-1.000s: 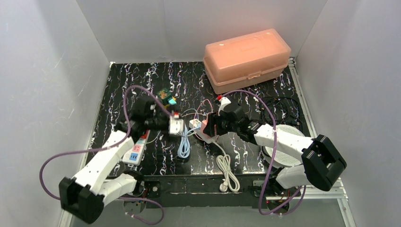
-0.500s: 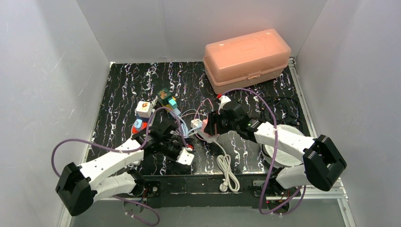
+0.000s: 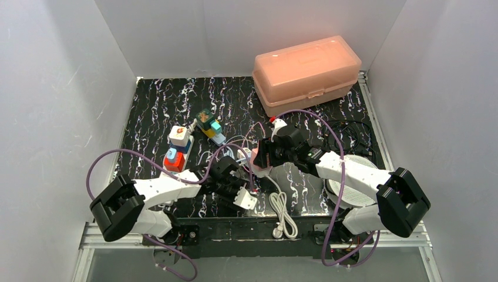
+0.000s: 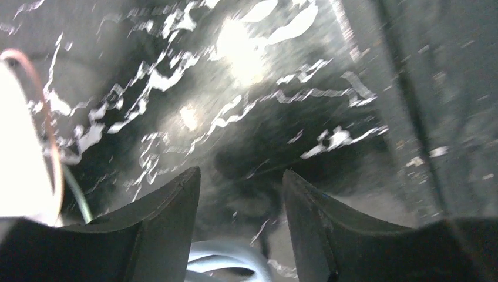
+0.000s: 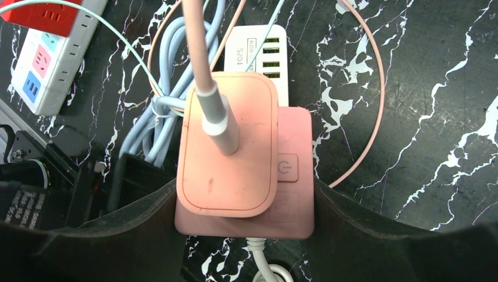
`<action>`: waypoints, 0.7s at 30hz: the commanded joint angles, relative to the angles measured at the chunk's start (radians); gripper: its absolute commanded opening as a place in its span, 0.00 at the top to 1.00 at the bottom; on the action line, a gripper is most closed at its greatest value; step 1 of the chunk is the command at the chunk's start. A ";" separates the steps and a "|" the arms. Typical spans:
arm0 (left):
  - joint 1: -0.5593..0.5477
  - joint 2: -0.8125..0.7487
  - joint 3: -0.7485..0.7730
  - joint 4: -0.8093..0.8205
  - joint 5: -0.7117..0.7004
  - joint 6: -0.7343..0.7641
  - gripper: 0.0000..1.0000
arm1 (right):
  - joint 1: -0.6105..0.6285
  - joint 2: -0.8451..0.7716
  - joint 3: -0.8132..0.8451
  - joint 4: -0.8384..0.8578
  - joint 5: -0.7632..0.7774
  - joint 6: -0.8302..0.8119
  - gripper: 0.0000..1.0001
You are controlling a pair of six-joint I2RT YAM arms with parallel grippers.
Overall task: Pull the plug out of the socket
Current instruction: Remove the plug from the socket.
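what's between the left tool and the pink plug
Nothing solid that shows. The left tool is open and apart from the plug; only a pale blue cable lies beside it, and the right tool grips the socket beneath.

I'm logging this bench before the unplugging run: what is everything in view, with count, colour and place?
storage box: one, translucent orange, back right
pink plug: one, pink, seated on the socket block
socket block: one, pink, centre
USB hub: one, white, just beyond the socket block
power strip: one, white with coloured outlets, left
red adapter: one, red, on the power strip
blue cable: one bundle, light blue, beside the plug
coiled cable: one, white, front centre
round disc: one, white, right, partly under the right arm
black cable: one, black, back right
left claw: open, empty, low over the table
right claw: closed on the socket block's sides
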 commanded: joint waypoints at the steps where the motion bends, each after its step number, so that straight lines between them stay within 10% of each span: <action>1: 0.066 -0.035 -0.013 -0.061 -0.140 0.042 0.52 | -0.006 -0.059 0.043 0.067 -0.038 -0.001 0.91; 9: 0.181 -0.145 -0.072 -0.066 -0.201 0.080 0.51 | -0.006 -0.074 0.010 0.067 -0.049 -0.009 0.91; 14: 0.224 -0.267 0.037 -0.251 -0.119 -0.108 0.04 | -0.005 -0.067 0.003 0.067 -0.037 -0.024 0.91; 21: 0.275 -0.356 0.199 -0.407 -0.268 -0.335 0.02 | -0.006 -0.047 0.007 0.035 0.006 -0.039 0.91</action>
